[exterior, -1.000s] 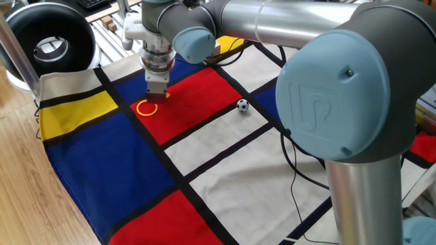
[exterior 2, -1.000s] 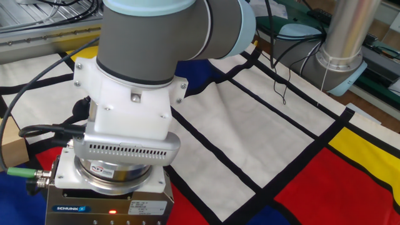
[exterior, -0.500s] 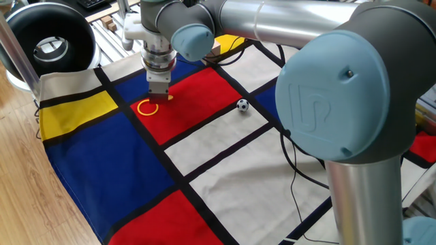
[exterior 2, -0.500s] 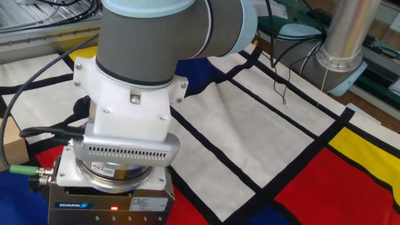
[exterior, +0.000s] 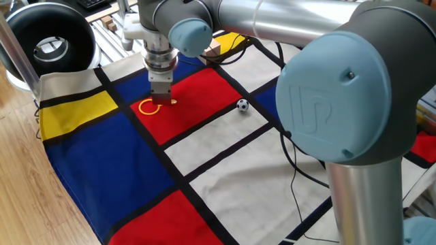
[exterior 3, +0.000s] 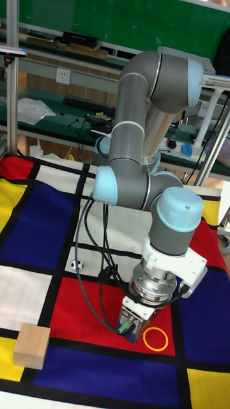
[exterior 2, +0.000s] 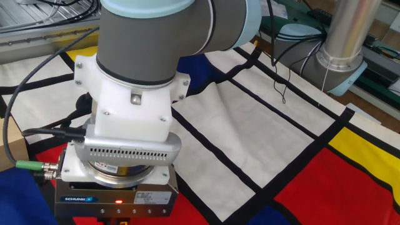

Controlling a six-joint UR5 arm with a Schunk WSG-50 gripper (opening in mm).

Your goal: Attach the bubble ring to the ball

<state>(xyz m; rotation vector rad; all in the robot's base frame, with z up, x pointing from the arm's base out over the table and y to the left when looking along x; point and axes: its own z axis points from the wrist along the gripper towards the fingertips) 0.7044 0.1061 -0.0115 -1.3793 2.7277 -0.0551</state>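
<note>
Gripper (exterior: 162, 101) hovering low over red panel, touching handle end of bubble ring (exterior: 149, 107); jaw spacing cannot tell. Ball (exterior: 242, 105) lying well right, apart.

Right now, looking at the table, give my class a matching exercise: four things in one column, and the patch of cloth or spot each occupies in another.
Things:
1. bubble ring
2. ball
3. wooden cube
4. gripper

Places:
A. yellow patch and the black stripe beside it
B. over the ring's handle
C. flat on red, near the blue border
D. white patch, near a black stripe

Pairs: 1-C, 2-D, 3-A, 4-B
</note>
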